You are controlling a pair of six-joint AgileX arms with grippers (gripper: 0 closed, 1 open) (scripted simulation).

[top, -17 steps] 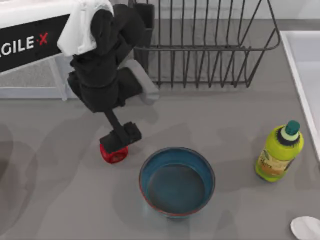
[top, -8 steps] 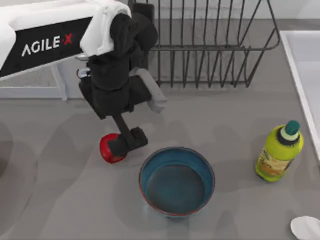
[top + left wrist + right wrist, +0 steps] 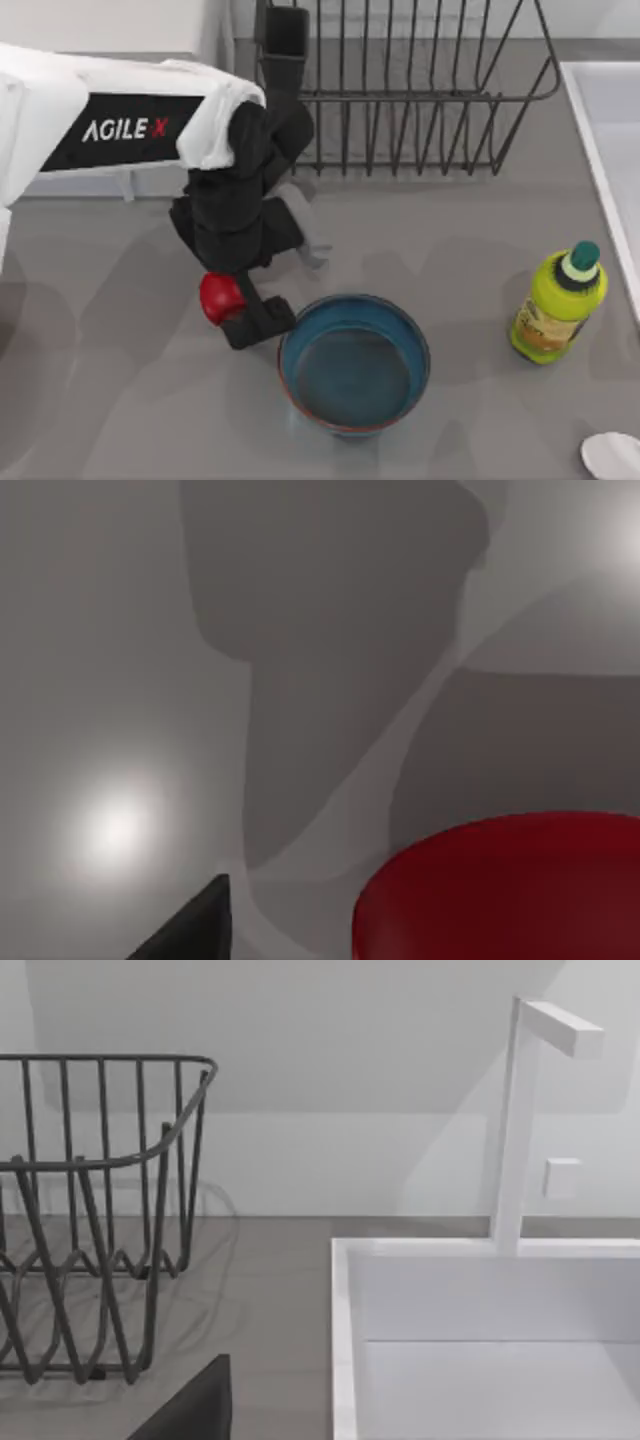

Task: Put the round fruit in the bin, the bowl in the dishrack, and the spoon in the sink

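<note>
The round fruit [image 3: 216, 297], a small glossy red ball, lies on the grey table just left of the bowl [image 3: 353, 362], which is blue with a red-brown rim. My left gripper [image 3: 240, 308] is down at the fruit, open. One dark finger [image 3: 260, 320] stands between fruit and bowl. In the left wrist view the fruit [image 3: 510, 890] looms close, a gap apart from a fingertip [image 3: 200, 935]. The white spoon [image 3: 612, 455] lies at the near right corner. The wire dishrack [image 3: 400, 90] stands at the back, the sink [image 3: 592, 130] at the right. The bin is out of view.
A yellow-green bottle [image 3: 558, 305] stands upright right of the bowl, near the sink's rim. A white box [image 3: 100, 25] sits at the back left behind my left arm. The right wrist view shows one fingertip [image 3: 195, 1410], the dishrack [image 3: 90, 1210] and the sink [image 3: 345, 1340] with its white tap [image 3: 510, 1120].
My left arm has swung to the right and its gripper has moved toward the near edge, down beside the fruit and close to the bowl. The fruit has barely shifted.
</note>
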